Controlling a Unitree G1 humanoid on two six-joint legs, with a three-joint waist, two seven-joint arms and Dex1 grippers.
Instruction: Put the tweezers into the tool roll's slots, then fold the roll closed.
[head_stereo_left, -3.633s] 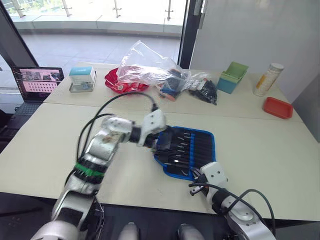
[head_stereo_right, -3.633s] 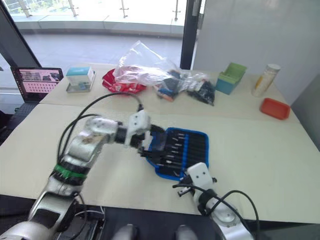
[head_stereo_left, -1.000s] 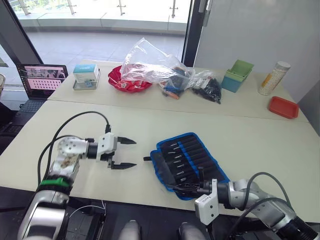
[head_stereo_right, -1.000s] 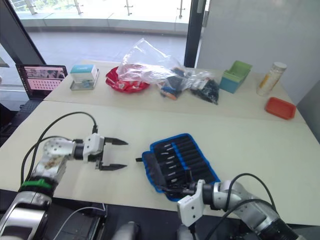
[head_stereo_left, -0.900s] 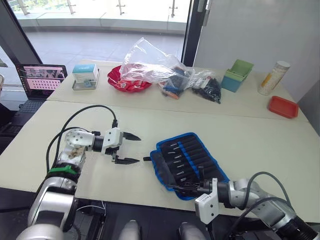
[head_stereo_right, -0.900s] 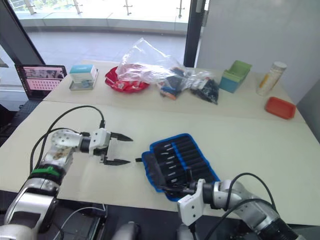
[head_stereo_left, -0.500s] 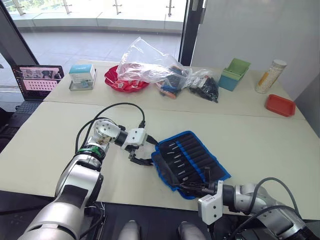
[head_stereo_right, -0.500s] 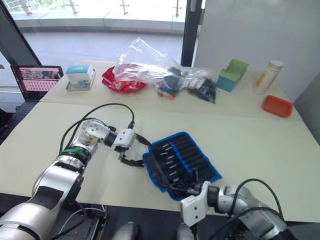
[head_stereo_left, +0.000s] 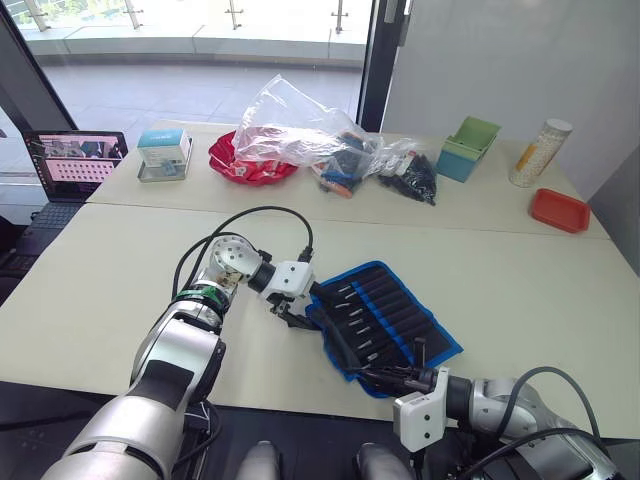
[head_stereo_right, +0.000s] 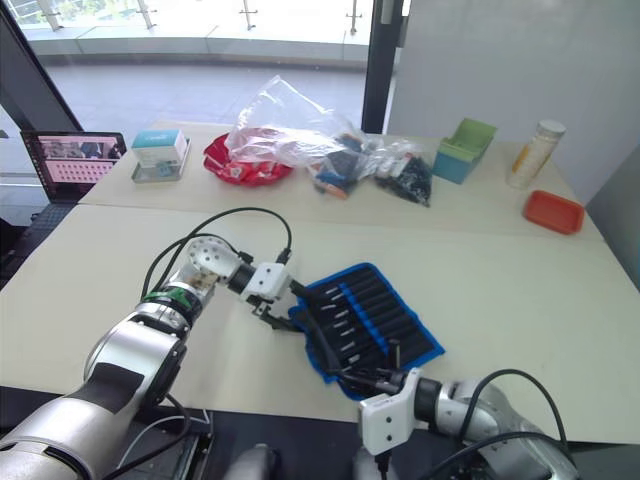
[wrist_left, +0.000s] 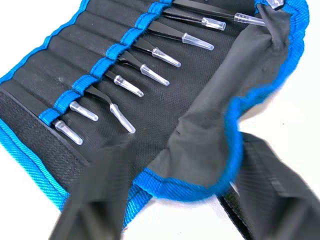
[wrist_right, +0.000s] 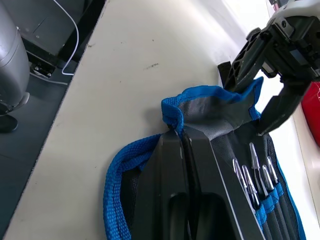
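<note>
Tool roll (head_stereo_left: 385, 318) lies open near the front edge of the cream table (head_stereo_left: 520, 285), skewed, blue binding all round. Tweezers (wrist_left: 150, 75) sit in the slots (head_stereo_left: 395, 310) in a row, clear caps on the tips. Left gripper (head_stereo_left: 300, 308) at the roll's left edge, fingers (wrist_left: 95, 200) parted narrowly on either side of the raised blue-edged flap (wrist_left: 220, 130); whether they touch the fabric, cannot tell. Right gripper (wrist_right: 182, 150) at the roll's near corner, fingers pressed together on the bunched blue binding there. Far side of table: clear plastic bags (head_stereo_left: 300, 125) over a red bowl (head_stereo_left: 235, 160), green box (head_stereo_left: 470, 148), bottle (head_stereo_left: 537, 152), red tray (head_stereo_left: 558, 210), laptop (head_stereo_left: 75, 160) at far left.
</note>
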